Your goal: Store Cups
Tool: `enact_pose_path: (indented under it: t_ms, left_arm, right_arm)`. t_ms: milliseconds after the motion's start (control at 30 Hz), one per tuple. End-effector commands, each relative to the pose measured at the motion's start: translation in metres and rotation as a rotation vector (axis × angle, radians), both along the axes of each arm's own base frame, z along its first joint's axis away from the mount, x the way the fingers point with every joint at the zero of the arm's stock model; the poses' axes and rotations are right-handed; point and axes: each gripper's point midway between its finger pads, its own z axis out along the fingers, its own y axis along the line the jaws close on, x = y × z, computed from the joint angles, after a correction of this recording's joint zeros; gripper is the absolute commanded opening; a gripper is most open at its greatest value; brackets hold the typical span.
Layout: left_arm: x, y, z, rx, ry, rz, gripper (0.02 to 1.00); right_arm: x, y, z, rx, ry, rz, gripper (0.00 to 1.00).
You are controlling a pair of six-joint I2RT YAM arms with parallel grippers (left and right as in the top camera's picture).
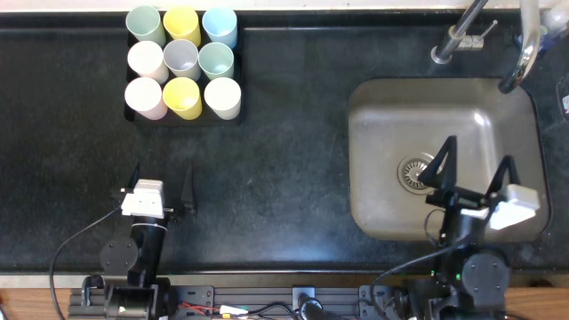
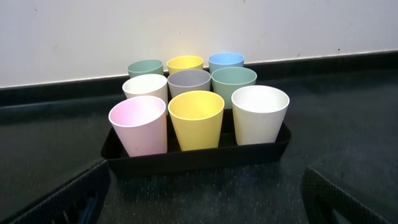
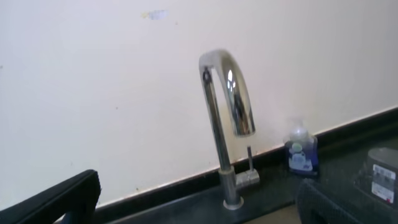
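Note:
Several pastel cups stand upright in three rows inside a black tray (image 1: 130,114) (image 2: 193,158) at the back left of the dark counter. The front row holds a pink cup (image 2: 140,124) (image 1: 144,97), a yellow cup (image 2: 196,118) (image 1: 182,97) and a white cup (image 2: 260,114) (image 1: 222,97). My left gripper (image 1: 162,185) (image 2: 205,196) is held open above the counter in front of the tray, well short of it, with nothing between its fingers. Over the steel sink (image 1: 373,116) my right gripper (image 1: 473,167) (image 3: 199,202) is open and empty.
A chrome faucet (image 3: 225,118) (image 1: 462,34) rises behind the sink against the white wall. A blue soap bottle (image 3: 301,151) and a grey container (image 3: 380,174) stand beside it. Bare dark counter (image 1: 284,178) lies between tray and sink.

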Motion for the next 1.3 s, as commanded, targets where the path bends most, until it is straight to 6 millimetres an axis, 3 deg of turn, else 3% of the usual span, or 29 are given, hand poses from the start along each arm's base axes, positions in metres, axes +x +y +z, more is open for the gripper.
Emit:
enact_pose_path:
  t_ms: [33,433,633,800,933,1033,1300]
  left_arm:
    - [0.0,0.0,0.0,0.015,-0.007,-0.006,0.998]
    - [0.0,0.0,0.0,0.015,-0.007,-0.006,0.998]
    - [0.0,0.0,0.0,0.015,-0.007,-0.006,0.998]
    - [0.0,0.0,0.0,0.015,-0.007,-0.006,0.998]
    - [0.0,0.0,0.0,0.015,-0.007,-0.006,0.998]
    - [0.0,0.0,0.0,0.015,-0.007,-0.006,0.998]
    - [0.0,0.0,0.0,0.015,-0.007,-0.006,0.998]
  right_arm:
    - [0.004,0.005,-0.038,-0.031,0.057,0.023,0.998]
    - [0.009,0.006,-0.081,-0.045,0.184,0.024,0.998]
    - [0.002,0.005,-0.127,-0.065,0.375,0.026,0.996]
    - [-0.015,0.003,-0.178,-0.089,0.598,0.028,0.998]
    - [-0.031,0.0,-0.206,-0.104,0.735,0.025,0.996]
    - [-0.039,-0.002,-0.217,-0.113,0.794,0.018,0.998]
    - [-0.038,0.0,-0.216,-0.108,0.786,0.03,0.996]
